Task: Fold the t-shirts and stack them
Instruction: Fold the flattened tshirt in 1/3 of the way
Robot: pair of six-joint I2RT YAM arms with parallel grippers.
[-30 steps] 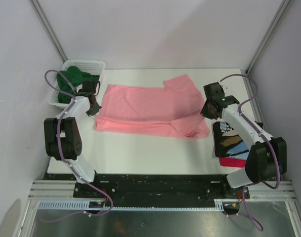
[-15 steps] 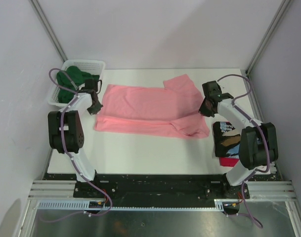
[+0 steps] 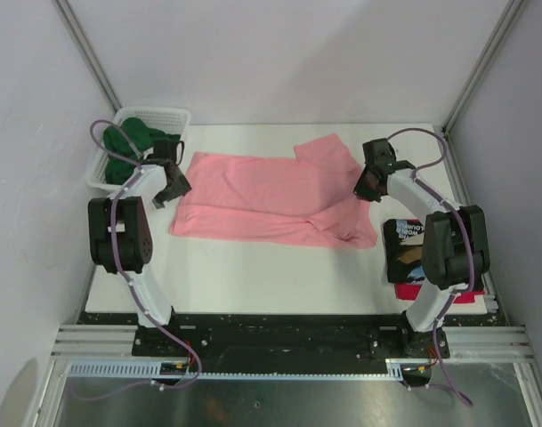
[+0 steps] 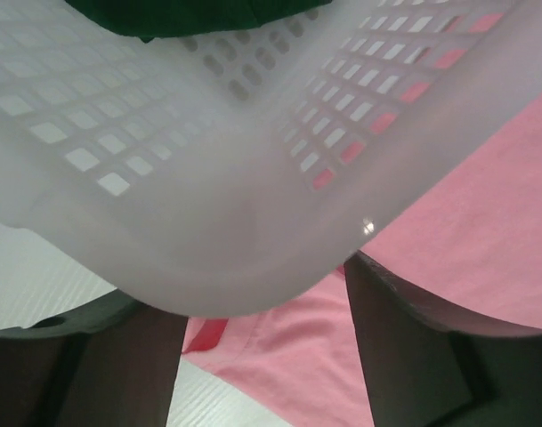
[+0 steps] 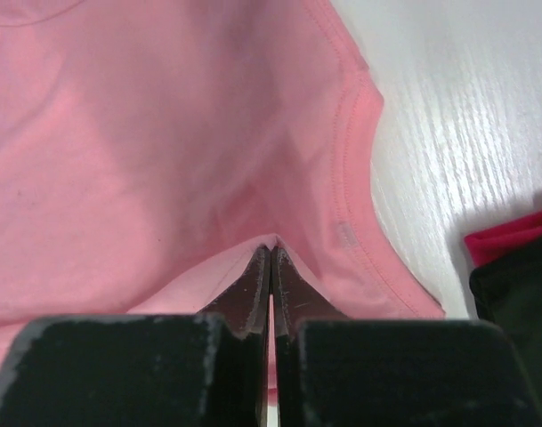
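Note:
The salmon-pink t-shirt lies spread across the middle of the table, its near part folded over. My left gripper stands open at the shirt's left edge, beside the basket. In the left wrist view pink cloth lies between the two dark fingers. My right gripper is shut on a raised fold of the pink shirt near its right sleeve. A dark green t-shirt sits in the basket. The black printed t-shirt lies on a red one at the right.
The white mesh basket stands at the far left corner and fills the upper part of the left wrist view, very close to the left fingers. Frame posts run up both sides of the table.
My left gripper's jaws have opened at the shirt's left edge. The right gripper has shifted slightly left and away from me, still shut on the pink cloth.

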